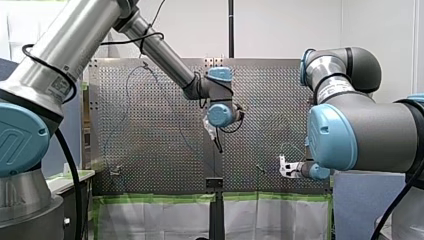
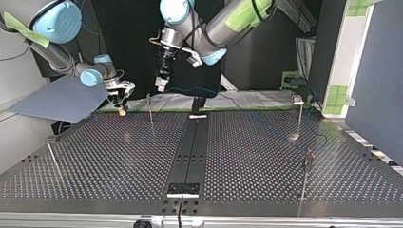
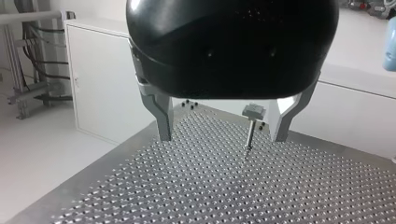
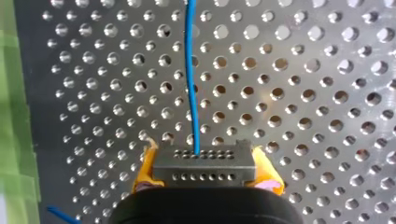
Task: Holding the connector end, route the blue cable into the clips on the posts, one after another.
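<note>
Blue cable, grey connector, yellow-padded right claw, silver perforated table, green tape.

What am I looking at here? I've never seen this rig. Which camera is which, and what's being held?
These are two robot arms working at a perforated table. One picture looks from behind the arms and one faces them from across the table. The other two come from cameras on the wrists. Thin posts topped with clips stand on the table. My right gripper clamps a grey connector between yellow pads, and the blue cable runs out of that connector. My left gripper is open and empty, with a clip-topped post ahead of it.
</note>
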{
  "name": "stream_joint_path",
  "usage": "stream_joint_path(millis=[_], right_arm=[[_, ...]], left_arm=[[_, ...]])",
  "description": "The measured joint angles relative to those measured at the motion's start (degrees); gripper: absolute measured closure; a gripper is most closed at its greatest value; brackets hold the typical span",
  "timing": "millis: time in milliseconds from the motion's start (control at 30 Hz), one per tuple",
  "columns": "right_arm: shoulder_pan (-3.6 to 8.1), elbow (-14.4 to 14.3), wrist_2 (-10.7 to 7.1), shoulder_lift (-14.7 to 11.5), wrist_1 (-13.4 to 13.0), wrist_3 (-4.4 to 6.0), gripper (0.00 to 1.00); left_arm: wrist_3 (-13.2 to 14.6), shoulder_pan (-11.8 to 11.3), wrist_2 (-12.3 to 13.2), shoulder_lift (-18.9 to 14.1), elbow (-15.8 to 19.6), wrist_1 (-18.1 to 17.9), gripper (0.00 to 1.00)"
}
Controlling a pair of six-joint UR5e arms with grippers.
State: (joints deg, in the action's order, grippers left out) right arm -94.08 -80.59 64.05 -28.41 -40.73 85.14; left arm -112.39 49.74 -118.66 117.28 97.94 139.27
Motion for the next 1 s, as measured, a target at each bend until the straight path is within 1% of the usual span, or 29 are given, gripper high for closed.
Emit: stream_joint_path(millis=[67, 233, 300, 400, 567, 800, 1000], right_arm=[[0.07, -0.07, 0.00, -0.01, 0.31, -0.51, 1.00], [0.22, -0.14, -0.13, -0.19, 1.48, -2.34, 1.00], [0.29, -0.40, -0.14, -0.56, 1.73, -2.85, 1.00], [0.52, -1.44, 0.02, -1.77, 1.70, -3.23, 1.00], [0.96, -3.86, 0.87, -4.64, 1.40, -3.36, 1.00], [1.68, -7.61, 2.82, -9.32, 0.97, -3.12, 1.00], [1.90, -9.56, 3.43, -12.42, 0.86, -2.97, 1.00]], left_arm=[[-0.01, 0.01, -0.02, -1.15, 1.14, -0.02, 0.00], [0.04, 0.09, -0.07, -4.21, 4.20, -0.07, 0.00], [0.03, 0.10, -0.07, -5.44, 5.44, -0.09, 0.00], [0.00, 0.11, -0.04, -7.23, 7.23, -0.12, 0.00], [-0.05, 0.12, -0.09, -10.05, 10.04, -0.15, 0.00], [-0.10, 0.12, -0.24, -13.97, 13.96, -0.09, 0.00], [-0.33, 0.12, -0.29, -17.29, 17.29, -0.12, 0.00]])
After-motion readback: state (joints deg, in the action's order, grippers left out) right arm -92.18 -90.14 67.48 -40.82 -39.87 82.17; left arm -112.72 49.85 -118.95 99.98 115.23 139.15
